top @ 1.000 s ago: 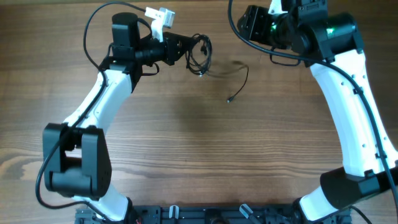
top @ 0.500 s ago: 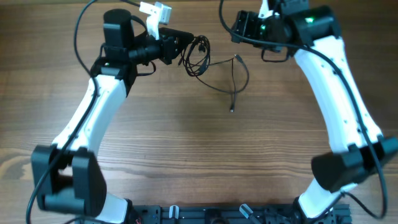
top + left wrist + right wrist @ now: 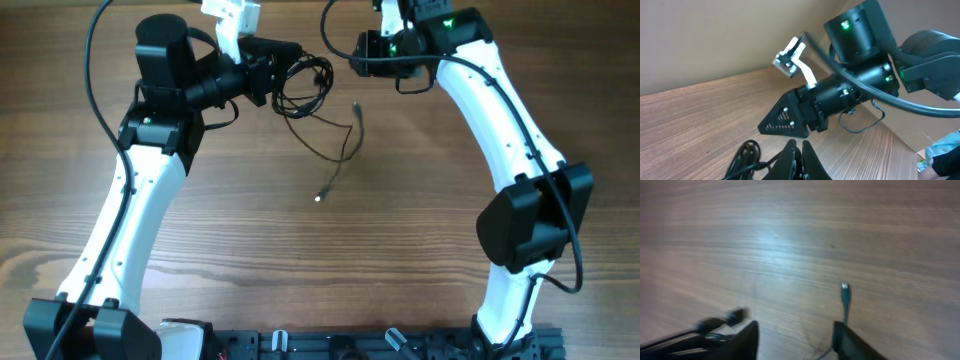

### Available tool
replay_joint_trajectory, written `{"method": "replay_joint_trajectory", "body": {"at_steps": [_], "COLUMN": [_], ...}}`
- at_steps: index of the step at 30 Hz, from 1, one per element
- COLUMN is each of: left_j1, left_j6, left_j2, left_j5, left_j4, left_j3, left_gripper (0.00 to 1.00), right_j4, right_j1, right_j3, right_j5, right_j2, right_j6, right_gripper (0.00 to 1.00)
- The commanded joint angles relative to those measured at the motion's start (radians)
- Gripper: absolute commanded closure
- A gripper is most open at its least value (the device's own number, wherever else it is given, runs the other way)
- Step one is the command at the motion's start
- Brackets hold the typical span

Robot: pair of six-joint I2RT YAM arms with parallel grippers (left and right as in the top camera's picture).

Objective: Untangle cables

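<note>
Overhead, tangled cables (image 3: 318, 72) clamped in the shut left gripper (image 3: 796, 155) near the table's (image 3: 250, 250) far edge, 1 end trailed toward the middle, right gripper (image 3: 795, 330) held open (a plug (image 3: 844, 294) seen near 1 finger).

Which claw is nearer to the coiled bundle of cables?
Left. The left claw is shut on the cables; the right claw is open beside them, not touching.
</note>
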Motion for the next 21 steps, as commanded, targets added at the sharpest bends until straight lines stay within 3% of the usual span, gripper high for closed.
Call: {"method": "replay_joint_trajectory", "body": {"at_steps": [1,3,6,14,21], "left_j1": [0.023,0.032,0.034,0.035,0.035], "left_j6": [0.001,0.001,0.002,0.001,0.001], "left_j2": [-0.023,-0.023,-0.023,-0.023,-0.023], "left_j5": [-0.022,-0.023,-0.023,-0.023,-0.022], "left_j4": [-0.006,-0.005,-0.005,-0.005,-0.005], "left_j3": [0.005,0.005,0.005,0.005,0.005], "left_gripper": [0.96,0.96,0.96,0.96,0.96], "right_j4": [0.013,0.020,0.037,0.046,0.047], "right_j1": [0.002,0.002,0.002,0.002,0.002], "right_j3": [0.003,0.003,0.003,0.003,0.003], "right_j5": [-0.122,-0.200,-0.283,-0.409,-0.437], "right_j2": [0.011,0.011,0.011,0.011,0.012], "right_j6": [-0.044,-0.063,-0.106,-0.258,-0.351], "right_gripper": [0.62,0.66,0.53,0.46,0.47]}}
